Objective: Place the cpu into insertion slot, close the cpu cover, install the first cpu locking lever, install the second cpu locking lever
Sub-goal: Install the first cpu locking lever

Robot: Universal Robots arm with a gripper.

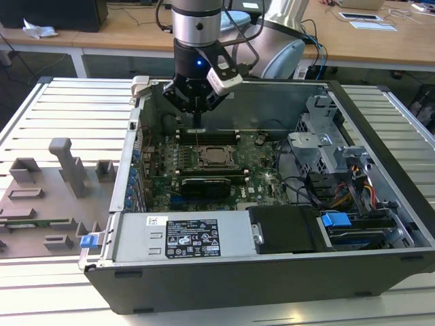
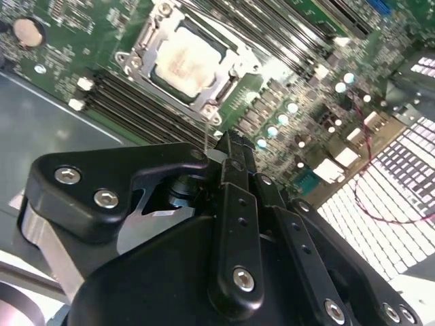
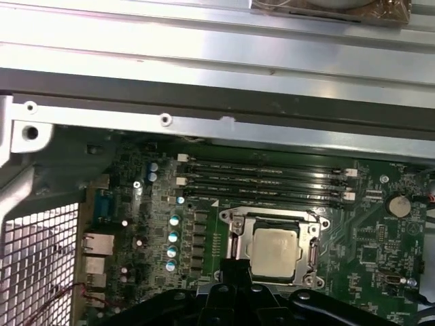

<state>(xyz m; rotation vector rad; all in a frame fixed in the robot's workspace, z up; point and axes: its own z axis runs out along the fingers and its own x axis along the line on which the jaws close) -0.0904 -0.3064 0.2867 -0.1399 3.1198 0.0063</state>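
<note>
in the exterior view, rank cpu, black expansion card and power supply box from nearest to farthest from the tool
1. cpu, close under the tool.
2. black expansion card, past the cpu toward the camera.
3. power supply box, nearest the camera.

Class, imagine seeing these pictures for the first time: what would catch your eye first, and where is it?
The black gripper hangs over the green motherboard inside the open computer case. On the board, the silvery cpu lies seated beside the memory slots, with the cpu cover flat around it.

Matt silvery metal cpu [image 3: 275,252], shiny metal cpu cover [image 3: 272,216], glossy green circuit board [image 3: 367,251], matt black tool [image 2: 228,146]
</note>
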